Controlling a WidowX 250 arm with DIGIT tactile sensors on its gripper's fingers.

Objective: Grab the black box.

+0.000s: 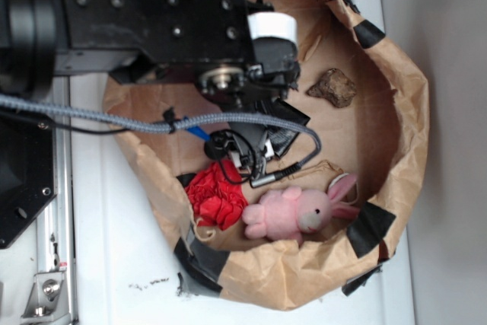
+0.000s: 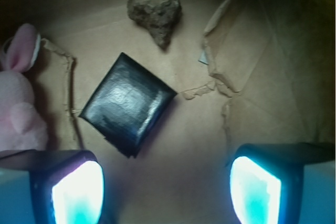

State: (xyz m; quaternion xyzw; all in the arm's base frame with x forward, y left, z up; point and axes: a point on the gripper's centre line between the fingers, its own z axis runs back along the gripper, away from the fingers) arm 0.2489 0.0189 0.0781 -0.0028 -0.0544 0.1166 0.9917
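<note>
Wrist view, we see the black box (image 2: pixel 128 104) flat on the brown paper bag (image 2: pixel 262 93) floor, turned cornerwise, our gripper (image 2: pixel 166 190) above it with jaws spread wide and empty, brown rock-like lump (image 2: pixel 155 10) beyond, pink plush rabbit (image 2: pixel 18 95) beside.

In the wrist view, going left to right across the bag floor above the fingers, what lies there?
Pink plush bunny at the left edge → black box → brown rock-like lump, farther up → torn paper flap on the right.
</note>
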